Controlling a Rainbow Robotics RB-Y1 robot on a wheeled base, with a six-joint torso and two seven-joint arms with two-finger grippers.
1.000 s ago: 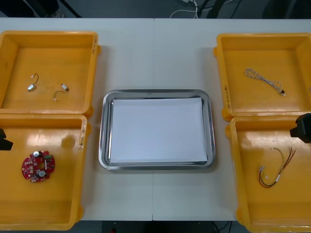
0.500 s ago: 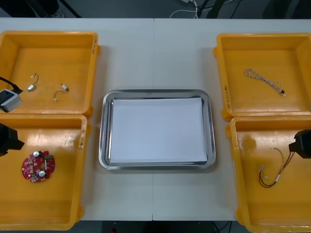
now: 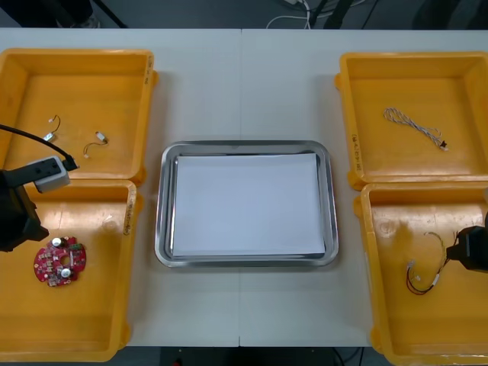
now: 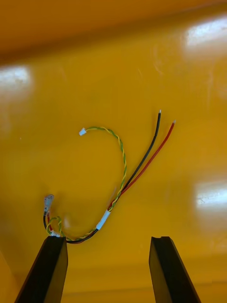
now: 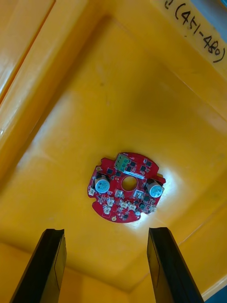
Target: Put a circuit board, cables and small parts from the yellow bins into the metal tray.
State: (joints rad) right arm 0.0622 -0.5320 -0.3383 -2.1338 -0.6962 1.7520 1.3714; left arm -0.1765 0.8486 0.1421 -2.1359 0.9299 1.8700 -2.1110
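A round red circuit board [image 3: 59, 262] [image 5: 126, 187] lies in the near left yellow bin [image 3: 99, 320]. My left gripper [image 3: 19, 225] [image 5: 106, 232] hangs open above the bin, the board just beyond its fingertips. A red and yellow cable [image 3: 431, 267] [image 4: 120, 182] lies in the near right yellow bin [image 3: 396, 328]. My right gripper [image 3: 473, 248] [image 4: 108, 239] is open over it, one cable end close to one finger. The metal tray [image 3: 162, 206] sits between the bins, white inside, with nothing in it.
The far left bin [image 3: 84, 84] holds two small metal parts [image 3: 50, 136] [image 3: 97, 139] with short wires. A twisted blue and white cable [image 3: 414, 126] lies in the far right bin [image 3: 412, 76]. Bin walls rise close around both grippers.
The left arm has come in from the table's left edge over the near left bin, towards the board. The right gripper has moved nearer along the right edge, over the red and yellow cable.
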